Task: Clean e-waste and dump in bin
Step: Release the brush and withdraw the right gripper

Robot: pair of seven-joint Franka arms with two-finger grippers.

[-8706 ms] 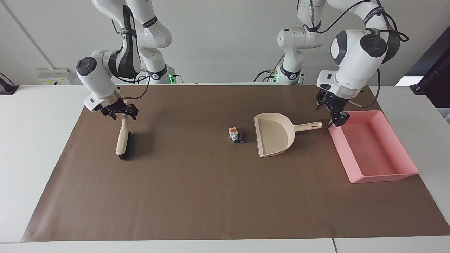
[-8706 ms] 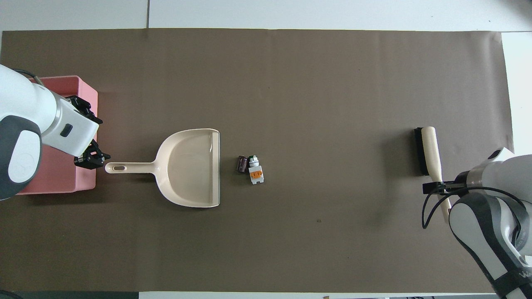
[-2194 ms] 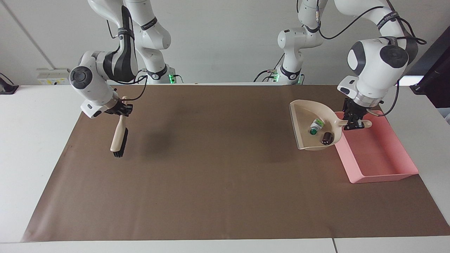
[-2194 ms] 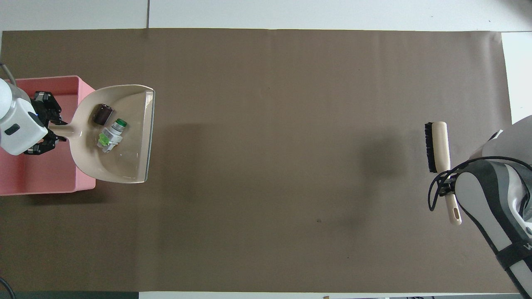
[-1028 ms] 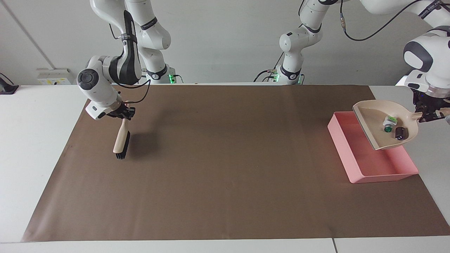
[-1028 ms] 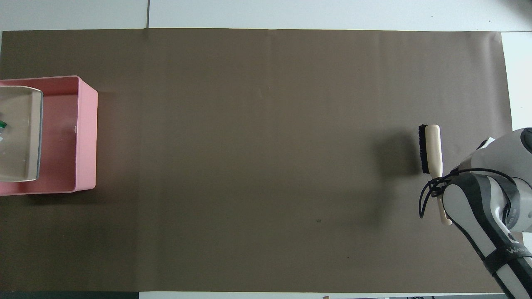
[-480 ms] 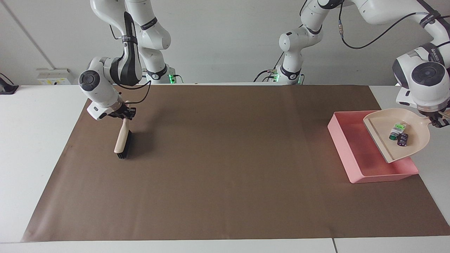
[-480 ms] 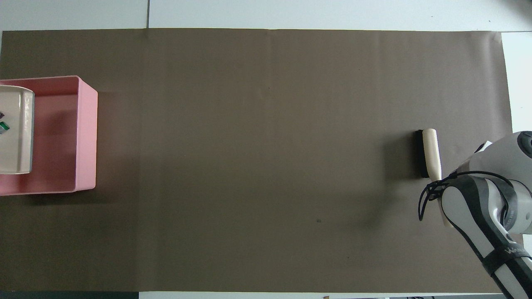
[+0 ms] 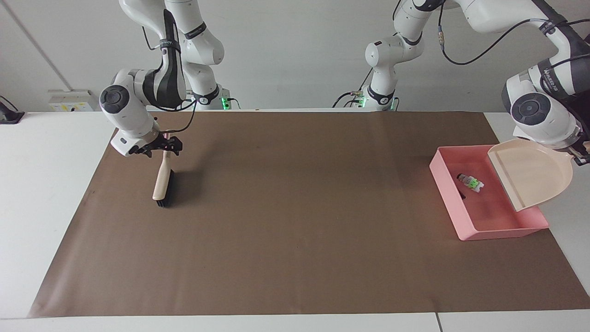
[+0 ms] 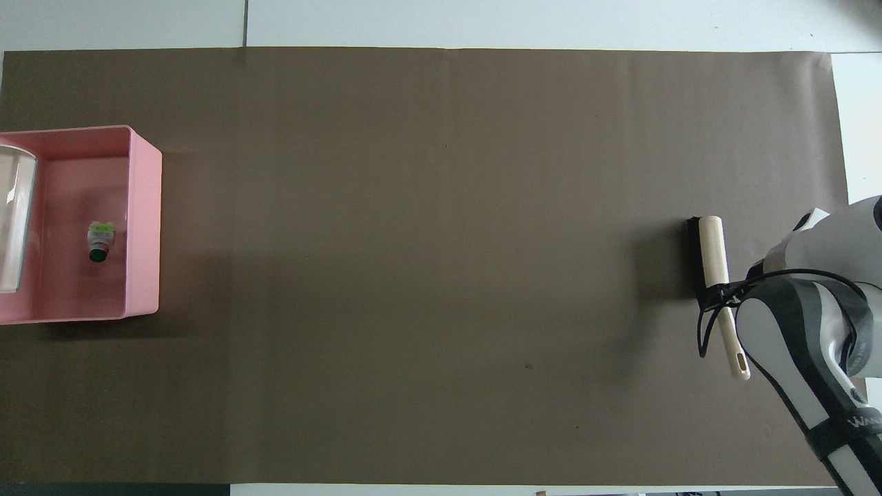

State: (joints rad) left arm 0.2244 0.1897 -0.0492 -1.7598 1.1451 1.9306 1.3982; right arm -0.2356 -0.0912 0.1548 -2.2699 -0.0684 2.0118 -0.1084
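The e-waste, a white part with a green tip (image 9: pixel 470 182) (image 10: pixel 99 242), lies inside the pink bin (image 9: pixel 502 229) (image 10: pixel 144 227). A small dark shape (image 9: pixel 463 196) sits by the bin's inner wall; I cannot tell what it is. The cream dustpan (image 9: pixel 530 174) (image 10: pixel 12 220) hangs tilted over the bin with nothing in it, its mouth pointing down. My left gripper (image 9: pixel 581 157) is shut on its handle at the picture's edge. My right gripper (image 9: pixel 159 146) (image 10: pixel 720 297) stands open astride the handle of the brush (image 9: pixel 162 183) (image 10: pixel 712 265), which rests on the mat.
A brown mat (image 9: pixel 295 221) covers most of the white table (image 9: pixel 50 184). The bin stands at the left arm's end, the brush at the right arm's end.
The dustpan has tipped further and the e-waste has slid out of it into the bin. The right gripper is still open around the brush handle, and the brush rests on the mat.
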